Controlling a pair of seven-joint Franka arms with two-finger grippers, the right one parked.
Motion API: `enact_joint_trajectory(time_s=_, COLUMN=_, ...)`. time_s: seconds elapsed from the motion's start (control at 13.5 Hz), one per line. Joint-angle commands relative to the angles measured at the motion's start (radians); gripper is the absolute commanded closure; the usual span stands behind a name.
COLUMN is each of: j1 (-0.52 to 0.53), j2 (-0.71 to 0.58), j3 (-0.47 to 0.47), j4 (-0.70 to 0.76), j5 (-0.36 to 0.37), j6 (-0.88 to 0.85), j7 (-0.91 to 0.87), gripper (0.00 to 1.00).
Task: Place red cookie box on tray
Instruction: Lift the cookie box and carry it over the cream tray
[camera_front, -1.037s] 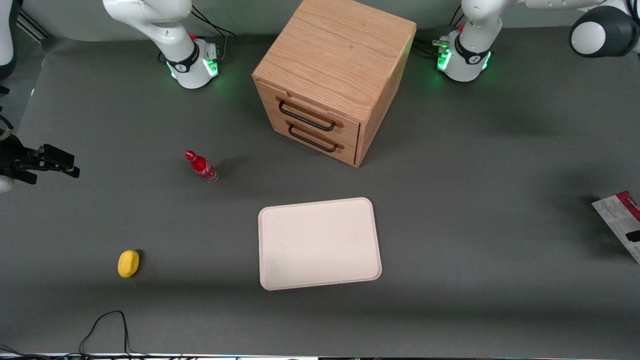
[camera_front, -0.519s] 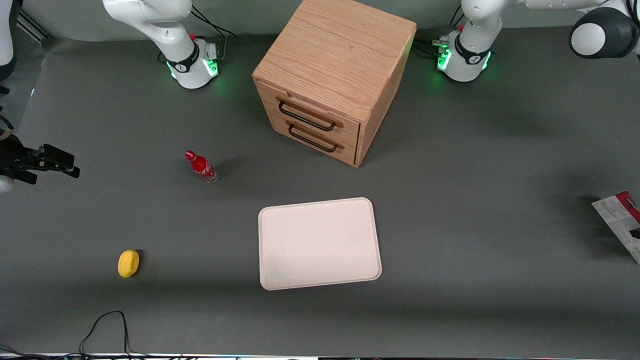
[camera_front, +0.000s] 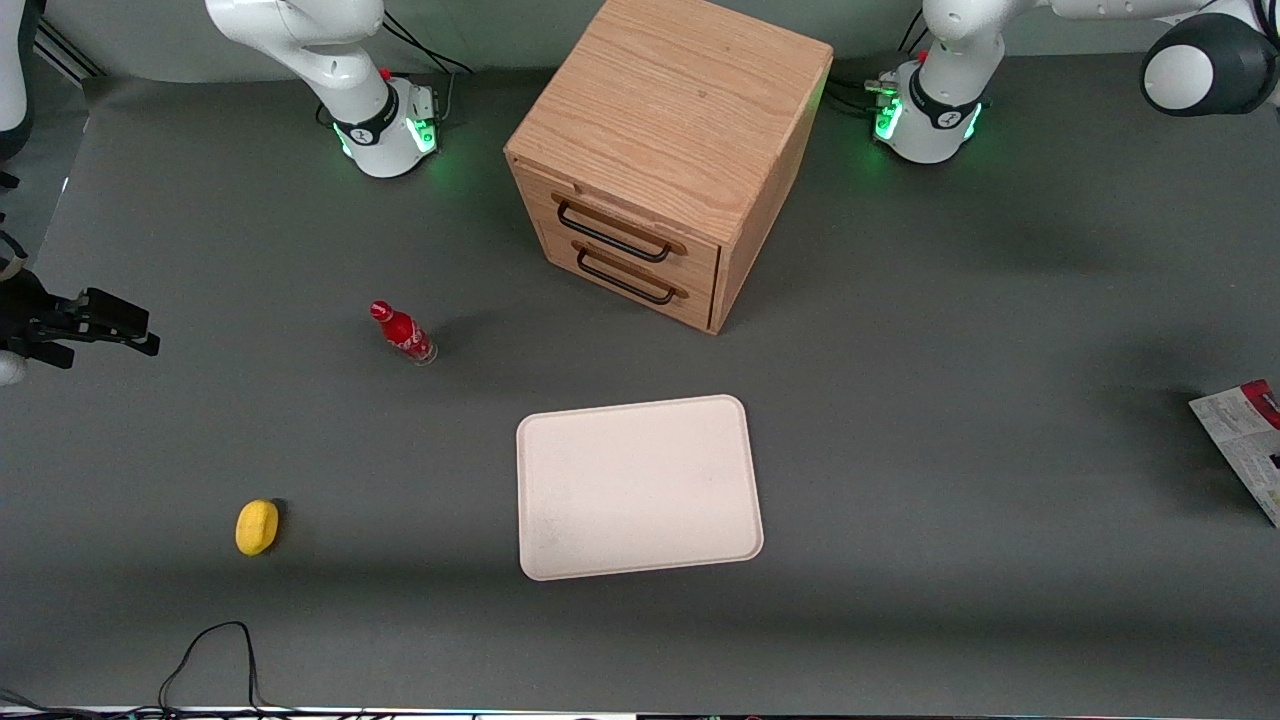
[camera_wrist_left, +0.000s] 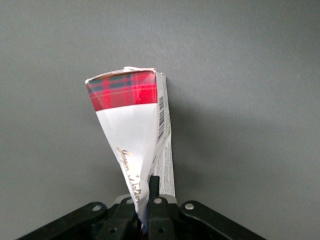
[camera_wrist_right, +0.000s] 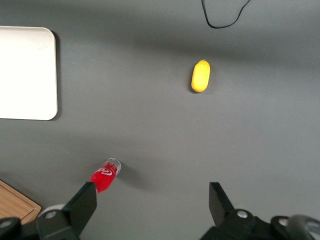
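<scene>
While the red cookie box (camera_wrist_left: 134, 131) is being clamped edge-on between the closed fingers of the gripper (camera_wrist_left: 145, 207), it is being carried slightly farther from the tray (camera_front: 637, 486) toward the working arm's end, so placement is not yet beginning.

Front view looks steeply down over the whole table, sharing the tray (camera_front: 640, 487) with the right wrist view.
</scene>
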Motion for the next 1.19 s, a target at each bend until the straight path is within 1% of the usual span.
enact_joint_trajectory(time_s=0.0, j1=-0.016, j2=-0.099, j3=0.000, j4=-0.007, j5=-0.001, j6=-0.156, j7=-0.017, gripper=1.00)
enact_joint_trajectory(time_s=0.3, j1=-0.059, j2=-0.266, j3=-0.036, j4=-0.012, j5=-0.002, j6=-0.424, j7=-0.057, gripper=1.00)
enact_joint_trajectory(time_s=0.59, j1=-0.134, j2=-0.447, j3=-0.040, j4=-0.020, j5=-0.004, j6=-0.648, j7=-0.104, gripper=1.00)
enact_joint_trajectory(time_s=0.67, j1=-0.152, j2=-0.488, j3=-0.040, j4=-0.029, j5=-0.022, j6=-0.682, j7=-0.123, gripper=1.00)
enact_joint_trajectory(time_s=0.81, j1=-0.163, j2=-0.559, j3=-0.040, j4=-0.081, j5=-0.088, j6=-0.701, j7=-0.138, gripper=1.00)
enact_joint_trajectory(time_s=0.96, j1=-0.206, j2=-0.578, j3=-0.040, j4=-0.089, j5=-0.093, j6=-0.709, j7=-0.161, gripper=1.00)
enact_joint_trajectory(time_s=1.11, j1=-0.270, j2=-0.590, j3=-0.041, j4=-0.090, j5=-0.096, j6=-0.733, j7=-0.241, gripper=1.00)
